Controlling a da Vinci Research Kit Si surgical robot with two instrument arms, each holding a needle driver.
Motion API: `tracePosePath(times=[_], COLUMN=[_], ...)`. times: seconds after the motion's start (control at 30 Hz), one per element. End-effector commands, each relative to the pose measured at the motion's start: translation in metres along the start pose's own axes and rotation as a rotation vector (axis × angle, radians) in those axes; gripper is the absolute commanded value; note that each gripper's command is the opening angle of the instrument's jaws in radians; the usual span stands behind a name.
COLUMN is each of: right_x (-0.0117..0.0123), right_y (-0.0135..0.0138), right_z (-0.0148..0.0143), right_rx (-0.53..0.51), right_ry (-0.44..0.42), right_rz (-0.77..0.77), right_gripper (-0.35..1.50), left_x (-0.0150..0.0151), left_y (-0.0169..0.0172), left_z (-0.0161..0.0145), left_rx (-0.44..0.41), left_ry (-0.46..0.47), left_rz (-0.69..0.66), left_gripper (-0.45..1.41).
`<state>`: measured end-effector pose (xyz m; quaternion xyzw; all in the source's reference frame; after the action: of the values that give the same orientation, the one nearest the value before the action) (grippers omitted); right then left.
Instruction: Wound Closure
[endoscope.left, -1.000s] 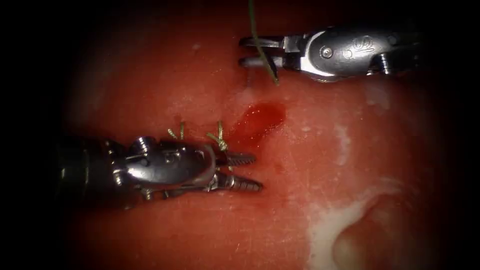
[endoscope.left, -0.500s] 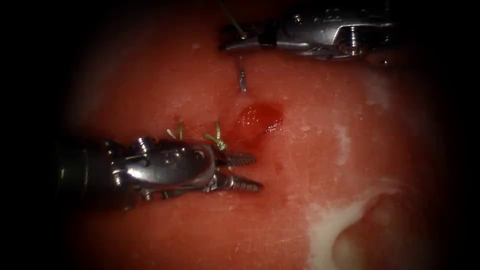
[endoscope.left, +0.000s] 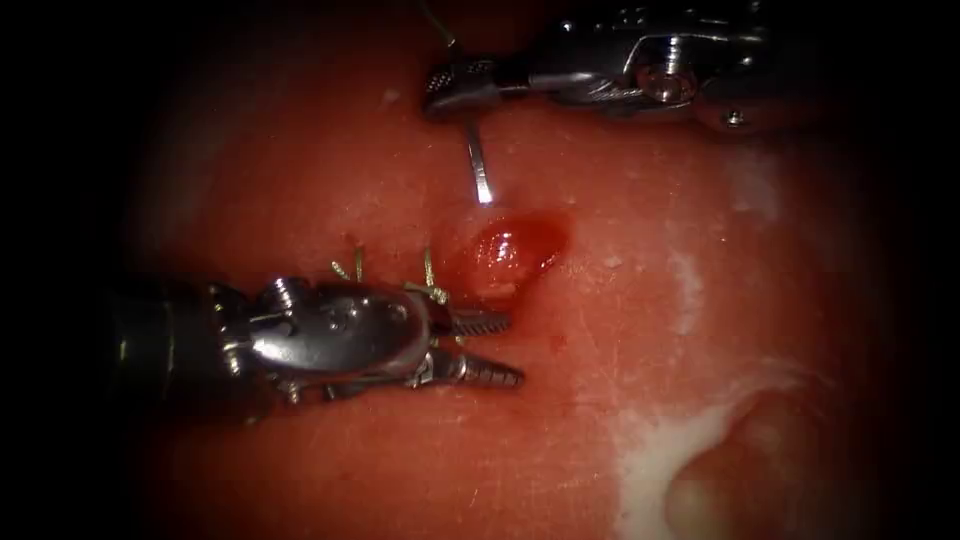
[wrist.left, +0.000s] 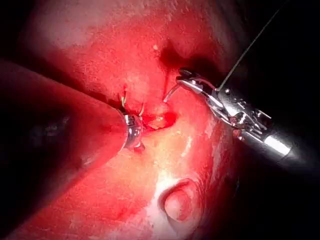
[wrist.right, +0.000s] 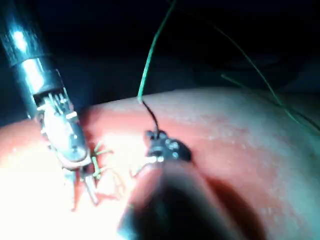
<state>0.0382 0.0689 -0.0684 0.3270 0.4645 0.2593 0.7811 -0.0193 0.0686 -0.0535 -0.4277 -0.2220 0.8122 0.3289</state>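
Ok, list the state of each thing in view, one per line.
Right pincer: shut on the needle's upper end.
Needle: held; lower end at the cut, whether it enters the tissue can't be told.
Left pincer: open, holds nothing.
Thread: runs up from the right pincer.
Cut: gaping, wet with red fluid.
Knots: tied, ends cut.

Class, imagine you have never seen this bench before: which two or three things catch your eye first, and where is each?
First the needle, held near one end by the right tool, its point reaching down to the tissue just above the cut. Then the pool of red fluid in the cut, mid-picture. Left of it lies the left tool, jaws open and holding nothing, beside two knots with short green thread ends.
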Motion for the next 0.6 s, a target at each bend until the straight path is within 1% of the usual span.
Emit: tracePosePath(times=[0.03, 0.3, 0.47, 0.6], right_x=[0.0005, 0.0000, -0.0007, -0.0011], right_y=[0.0002, -0.0003, -0.0008, -0.0008], right_z=[0.0007, 0.0004, 0.0010, 0.0012], right_rx=[-0.003, 0.010, 0.068, 0.090], right_ry=[0.005, 0.002, -0.033, -0.044], right_rz=[0.004, 0.090, 0.186, 0.228], right_gripper=[-0.35, -0.35, -0.35, -0.35], left_x=[-0.0003, -0.0003, -0.0003, -0.0004], left_y=[0.0001, 0.0001, 0.0000, 0.0000], left_z=[0.0008, 0.0007, 0.0007, 0.0006], left_rx=[-0.002, -0.002, -0.002, -0.003], left_ry=[-0.001, -0.001, -0.004, -0.004], left_rz=[0.000, 0.000, 0.000, 0.000], left_gripper=[0.27, 0.27, 0.27, 0.27])
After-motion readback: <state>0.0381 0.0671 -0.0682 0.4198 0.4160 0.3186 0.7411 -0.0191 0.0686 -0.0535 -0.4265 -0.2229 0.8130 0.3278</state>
